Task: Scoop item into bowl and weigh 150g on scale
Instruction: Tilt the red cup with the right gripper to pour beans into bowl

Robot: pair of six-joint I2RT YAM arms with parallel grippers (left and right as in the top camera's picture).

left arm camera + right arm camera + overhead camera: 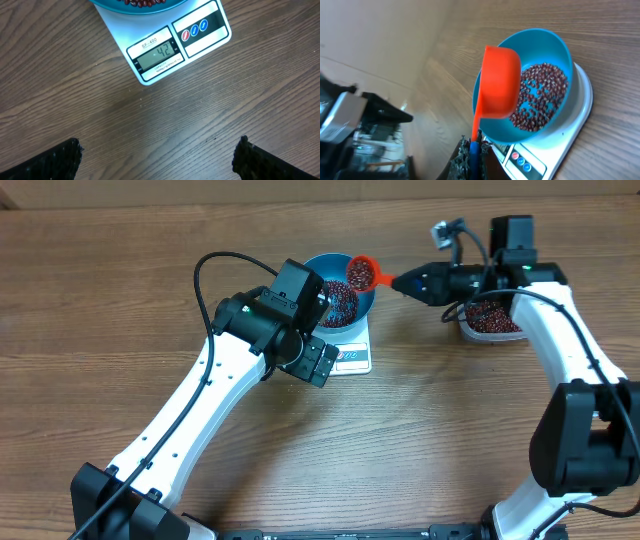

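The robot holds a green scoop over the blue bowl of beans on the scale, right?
Not quite. The scoop is orange, not green, as the right wrist view shows. It is held over the blue bowl of beans on the scale.

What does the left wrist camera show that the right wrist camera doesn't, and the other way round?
Only the left wrist view: the display of the scale, apparently reading 42, and the left gripper wide open above the wooden table.
Only the right wrist view: the orange scoop, clamped in the shut right gripper and tilted over the bowl.
Both: the blue bowl of beans sitting on the white scale, plus its coloured buttons.
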